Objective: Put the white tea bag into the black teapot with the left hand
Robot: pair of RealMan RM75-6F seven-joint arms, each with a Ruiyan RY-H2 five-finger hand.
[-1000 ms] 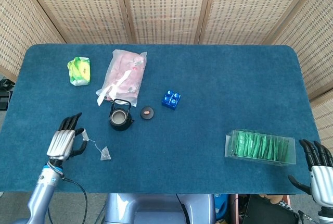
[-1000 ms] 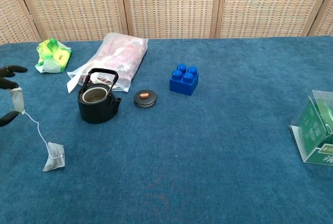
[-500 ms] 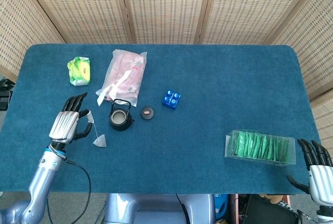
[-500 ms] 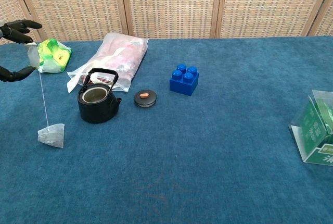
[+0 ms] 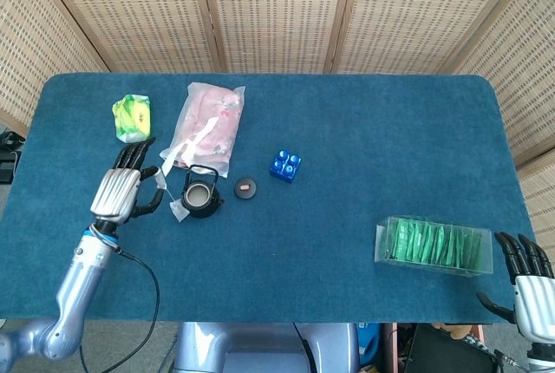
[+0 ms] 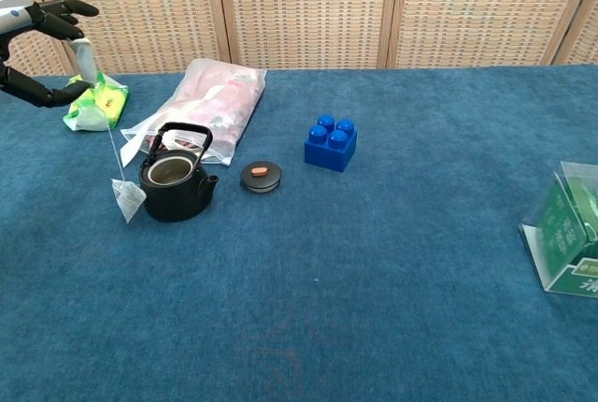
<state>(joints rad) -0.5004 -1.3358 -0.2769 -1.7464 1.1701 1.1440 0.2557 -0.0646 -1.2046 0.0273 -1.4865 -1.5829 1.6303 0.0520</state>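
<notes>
I hold the paper tag of the small white pyramid-shaped tea bag [image 6: 126,202] pinched in my left hand [image 5: 121,189], the other fingers spread, and the bag hangs on its thin string just beside the small black cast-iron teapot [image 6: 174,180], on its left side and about level with its body, not yet above the opening. I judge the bag very light and soft, so it will swing on the string with any quick move; the tag is the right place to hold, because it lets the bag drop straight into the narrow mouth. The bag looks a little translucent and grey-white. The teapot is open, its handle upright; its small round lid [image 6: 261,176] lies to the right of the teapot. My right hand [image 5: 531,282], far right of the teapot, holds nothing, fingers apart
</notes>
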